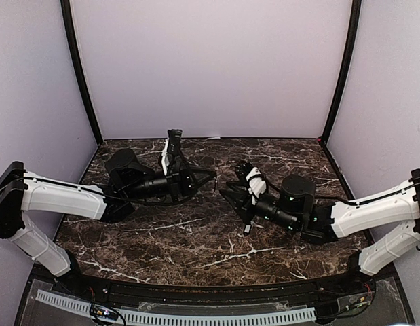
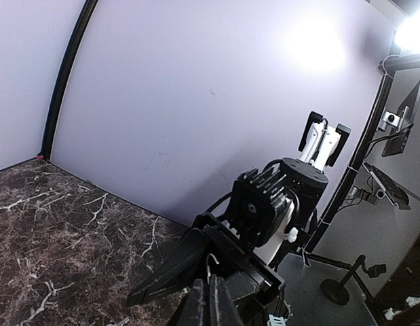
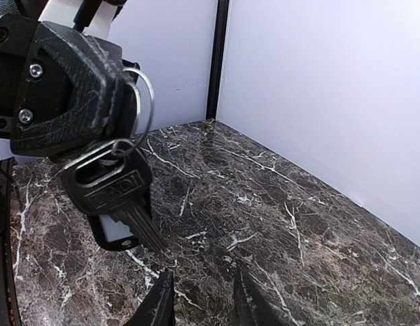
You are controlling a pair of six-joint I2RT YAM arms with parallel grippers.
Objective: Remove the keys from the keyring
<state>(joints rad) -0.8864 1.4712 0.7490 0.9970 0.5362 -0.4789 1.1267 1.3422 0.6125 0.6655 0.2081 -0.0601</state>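
Note:
My left gripper [image 1: 214,177] is shut on the keyring [image 3: 146,102], a thin metal ring pinched between its black fingers [image 3: 74,88]. In the left wrist view only a sliver of the ring's wire [image 2: 211,269] shows above the closed left gripper [image 2: 211,302]. One of the keys [image 3: 119,187] hangs from the ring, and a black fob [image 3: 109,235] dangles behind it, both above the marble. My right gripper [image 3: 204,302] faces them from just below and to the right, open, with nothing between its fingers. In the top view the right gripper [image 1: 230,195] nearly meets the left one at mid-table.
The dark marble table [image 1: 196,234] is walled by pale panels with black corner posts [image 1: 79,71]. The right arm's wrist [image 2: 277,204] fills the space right in front of the left gripper. Nothing lies loose on the marble.

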